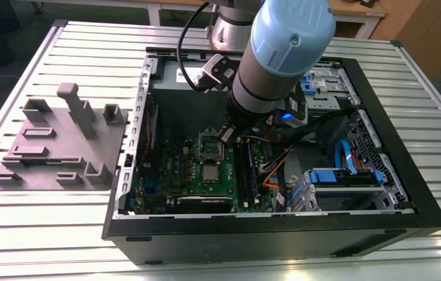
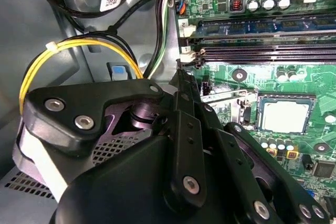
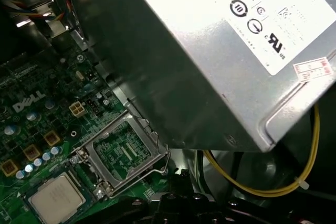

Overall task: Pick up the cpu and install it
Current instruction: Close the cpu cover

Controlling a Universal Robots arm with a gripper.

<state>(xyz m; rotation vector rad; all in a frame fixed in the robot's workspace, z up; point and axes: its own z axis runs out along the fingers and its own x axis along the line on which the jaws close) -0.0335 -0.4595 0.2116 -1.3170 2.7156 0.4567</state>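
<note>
The cpu (image 1: 209,171) is a small silvery square lying flat on the green motherboard (image 1: 169,175) inside the open computer case. It also appears in both wrist views (image 2: 285,116) (image 3: 56,199). Right beside it stands an open square metal socket frame (image 3: 123,150) (image 1: 209,146). My gripper (image 1: 227,133) hangs inside the case above the board, nearer the frame than the cpu and clear of both. Its black linkage fills the foreground in the second wrist view (image 2: 181,77), and its tip shows in the first wrist view (image 3: 176,177). Nothing is seen held in it.
The tall grey metal box with a white label (image 3: 220,51) stands close by the gripper. Black memory sticks (image 2: 262,51) run along the board. Yellow cables (image 2: 79,48), a blue drive bay (image 1: 345,175) and the case walls (image 1: 283,234) hem things in. A grey fixture plate (image 1: 61,146) lies outside.
</note>
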